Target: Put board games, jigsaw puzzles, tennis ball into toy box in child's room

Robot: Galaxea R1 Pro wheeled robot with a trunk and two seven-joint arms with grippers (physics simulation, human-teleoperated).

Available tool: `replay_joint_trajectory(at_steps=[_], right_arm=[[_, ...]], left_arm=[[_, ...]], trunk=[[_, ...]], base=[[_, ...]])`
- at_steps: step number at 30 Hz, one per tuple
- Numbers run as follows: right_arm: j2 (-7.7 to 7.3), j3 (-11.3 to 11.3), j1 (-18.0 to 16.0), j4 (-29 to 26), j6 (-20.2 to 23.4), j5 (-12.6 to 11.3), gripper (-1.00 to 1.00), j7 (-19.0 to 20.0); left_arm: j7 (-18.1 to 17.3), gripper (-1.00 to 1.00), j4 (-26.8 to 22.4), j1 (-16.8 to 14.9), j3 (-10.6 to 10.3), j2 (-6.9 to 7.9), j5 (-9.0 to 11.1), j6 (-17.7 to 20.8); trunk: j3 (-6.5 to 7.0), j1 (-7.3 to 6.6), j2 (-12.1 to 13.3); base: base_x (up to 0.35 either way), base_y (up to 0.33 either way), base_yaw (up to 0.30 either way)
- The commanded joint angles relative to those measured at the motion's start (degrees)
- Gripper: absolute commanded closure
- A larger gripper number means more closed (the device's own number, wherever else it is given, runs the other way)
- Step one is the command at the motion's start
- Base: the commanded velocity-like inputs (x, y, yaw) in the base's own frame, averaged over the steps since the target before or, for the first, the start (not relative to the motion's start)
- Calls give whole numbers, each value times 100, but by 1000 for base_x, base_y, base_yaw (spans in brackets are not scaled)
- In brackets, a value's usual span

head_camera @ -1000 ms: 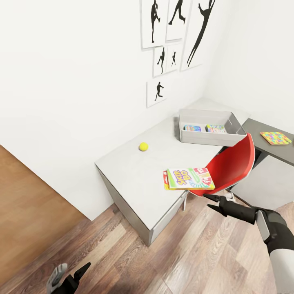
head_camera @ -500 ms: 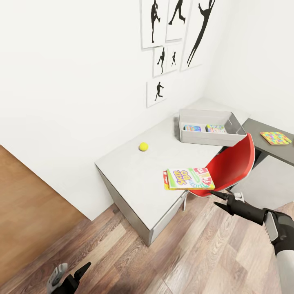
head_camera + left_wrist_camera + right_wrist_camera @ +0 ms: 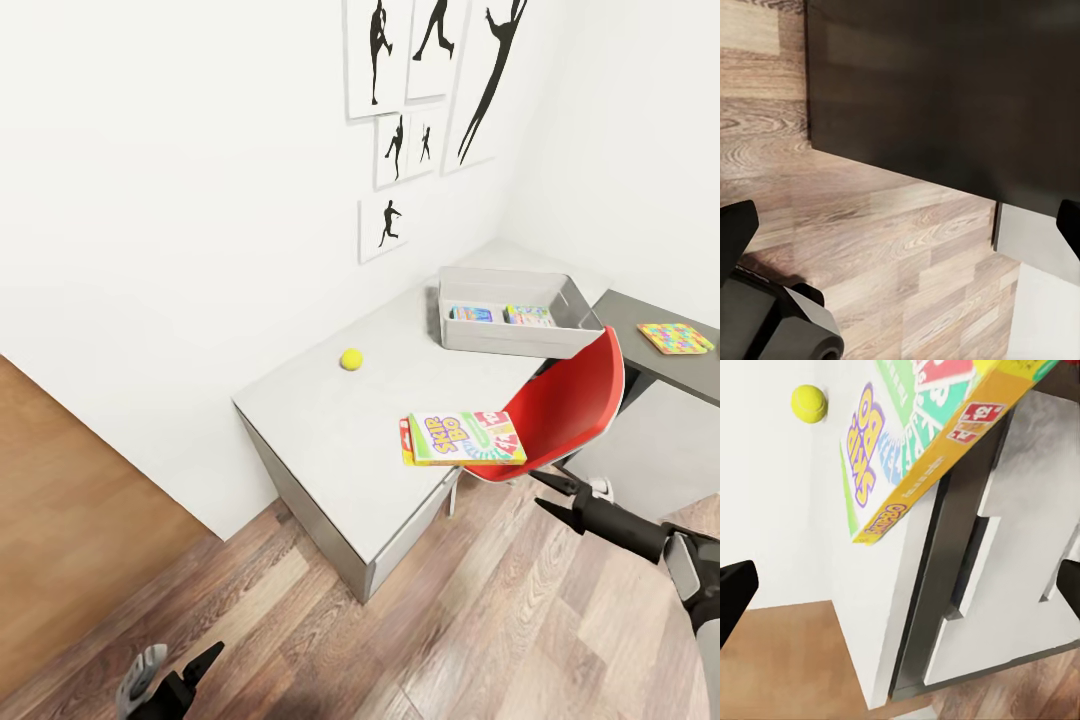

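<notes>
On the desk edge, Skip-Bo box [image 3: 463, 437]: overhangs the table [image 3: 330, 410], reaching over the red chair [image 3: 560, 410].
Handling: likely light, stiff, slick cardboard; pinch the overhanging edge.
Right gripper [image 3: 548, 493]: spread wide, empty, just below the box.
Tennis ball [image 3: 351, 359]: on the table, well apart.
</notes>
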Motion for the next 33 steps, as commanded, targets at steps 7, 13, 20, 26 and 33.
replay_joint_trajectory(at_steps=[7,13,20,26,33], right_arm=[[-246,-35,-150,734,-145,-197,-100,356],[-396,-41,-229,1107,-323,-288,-100,705],[-469,-44,-271,1245,-399,-318,-100,858],[-508,-43,-294,1222,-419,-325,-100,895],[-523,-39,-303,1124,-360,-329,-100,890]], left_arm=[[-13,-100,-4,-5,-15,-6,49,51],[-67,-100,-29,-7,-40,-12,78,79],[-105,-100,-86,28,-33,-24,125,115],[-135,-100,-188,77,-34,-25,139,110],[-139,-100,-379,133,-45,-20,89,97]], trunk=[[-8,3,-10],[-8,3,-10],[-8,3,-10],[-8,3,-10],[-8,3,-10]], base=[[0,0,0],[0,0,0],[0,0,0],[0,0,0],[0,0,0]])
